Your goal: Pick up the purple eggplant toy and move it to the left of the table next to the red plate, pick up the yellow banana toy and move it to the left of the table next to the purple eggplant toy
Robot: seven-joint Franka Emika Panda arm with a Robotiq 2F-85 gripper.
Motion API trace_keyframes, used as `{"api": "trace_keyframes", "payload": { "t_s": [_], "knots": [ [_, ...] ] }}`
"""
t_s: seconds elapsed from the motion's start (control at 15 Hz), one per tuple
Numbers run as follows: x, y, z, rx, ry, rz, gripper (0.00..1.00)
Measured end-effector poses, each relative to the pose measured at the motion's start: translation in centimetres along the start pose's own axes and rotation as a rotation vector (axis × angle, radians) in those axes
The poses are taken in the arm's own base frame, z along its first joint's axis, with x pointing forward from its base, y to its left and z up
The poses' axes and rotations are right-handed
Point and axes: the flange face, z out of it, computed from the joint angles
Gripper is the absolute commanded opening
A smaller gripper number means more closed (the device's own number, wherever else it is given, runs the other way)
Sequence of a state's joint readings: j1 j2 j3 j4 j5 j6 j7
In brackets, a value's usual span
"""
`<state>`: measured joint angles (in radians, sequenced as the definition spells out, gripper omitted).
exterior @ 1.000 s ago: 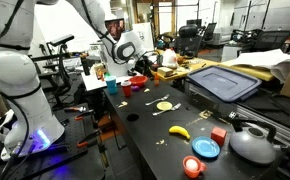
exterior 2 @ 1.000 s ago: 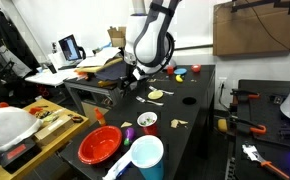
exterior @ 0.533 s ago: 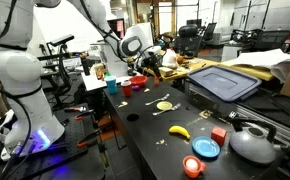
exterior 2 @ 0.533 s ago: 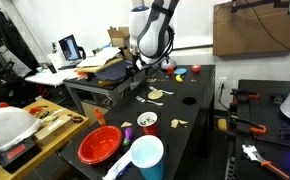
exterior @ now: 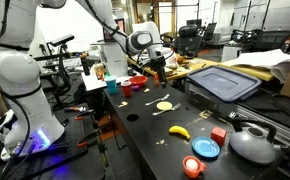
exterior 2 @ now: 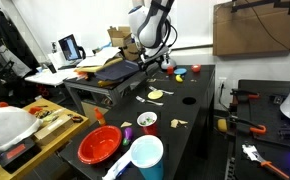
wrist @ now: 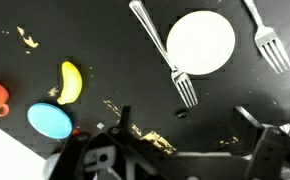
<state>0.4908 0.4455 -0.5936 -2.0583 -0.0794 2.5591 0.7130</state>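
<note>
Arm [exterior: 137,42] farther along; yellow banana toy [wrist: 70,82] apart from jaws.

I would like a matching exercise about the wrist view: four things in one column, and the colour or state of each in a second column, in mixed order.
Things:
1. banana toy
2. flat disc
3. small plate
4. gripper

Colour or state:
A. open
B. blue
C. yellow
D. white

Pairs: 1-C; 2-D; 3-B; 4-A
</note>
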Motion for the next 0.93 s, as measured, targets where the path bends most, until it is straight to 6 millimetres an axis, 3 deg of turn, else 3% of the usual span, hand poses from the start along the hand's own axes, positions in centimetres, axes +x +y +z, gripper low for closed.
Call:
{"api": "trace_keyframes", "payload": {
  "t_s": [0.33, 0.6, 0.93],
  "knots": [
    [4.6, 6.3, 3.1, -0.043, -0.129, 0.150, 1.00],
    [7.7, 12.6, 7.3, -0.069, -0.219, 0.311, 1.00],
    [9.1, 18.4, 13.3, -0.099, -0.331, 0.475, 1.00]
  ]
}}
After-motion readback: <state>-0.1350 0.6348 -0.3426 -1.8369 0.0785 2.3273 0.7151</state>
